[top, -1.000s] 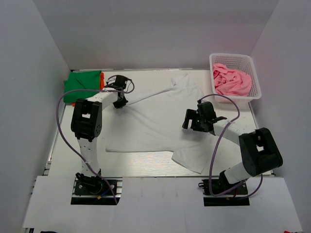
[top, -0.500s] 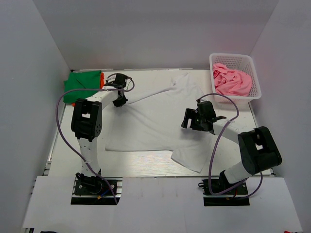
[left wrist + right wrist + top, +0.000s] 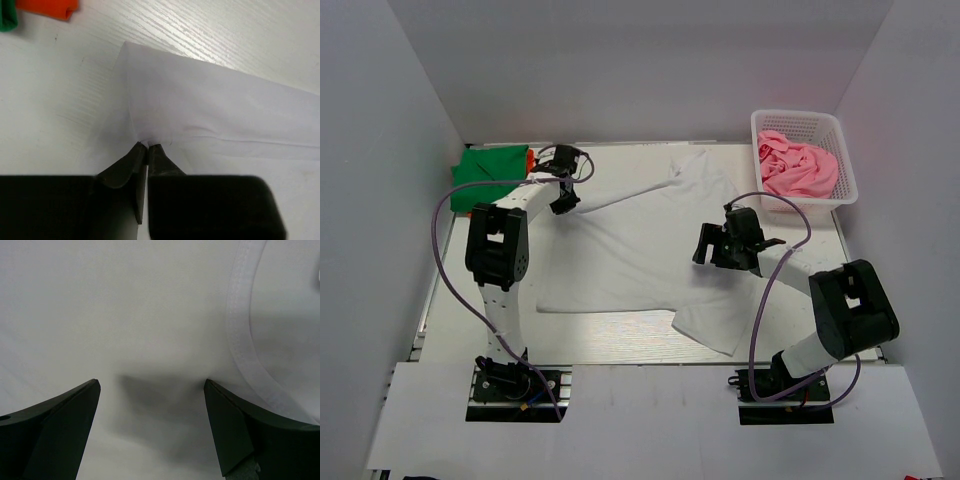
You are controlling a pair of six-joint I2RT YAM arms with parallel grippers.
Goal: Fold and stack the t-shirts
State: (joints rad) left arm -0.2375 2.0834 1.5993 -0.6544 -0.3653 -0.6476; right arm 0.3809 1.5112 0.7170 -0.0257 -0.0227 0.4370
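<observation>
The white t-shirt (image 3: 640, 255) lies spread across the table's middle. My left gripper (image 3: 561, 203) is shut on its far-left edge; the left wrist view shows the jaws (image 3: 147, 146) pinching a fold of the white cloth (image 3: 210, 110). My right gripper (image 3: 705, 250) is open and low over the shirt's right side; in the right wrist view its fingers (image 3: 75, 405) straddle flat white cloth beside the collar band (image 3: 240, 330). The folded green t-shirt (image 3: 490, 170) lies on an orange t-shirt (image 3: 529, 160) at the back left. The pink t-shirt (image 3: 798, 167) lies crumpled in the basket.
The white lattice basket (image 3: 840, 165) stands at the back right corner. White walls close in the table on three sides. The green and orange edges show at the top left of the left wrist view (image 3: 47, 7).
My left gripper has pulled the shirt's left edge a little toward the back. My right gripper has barely moved.
</observation>
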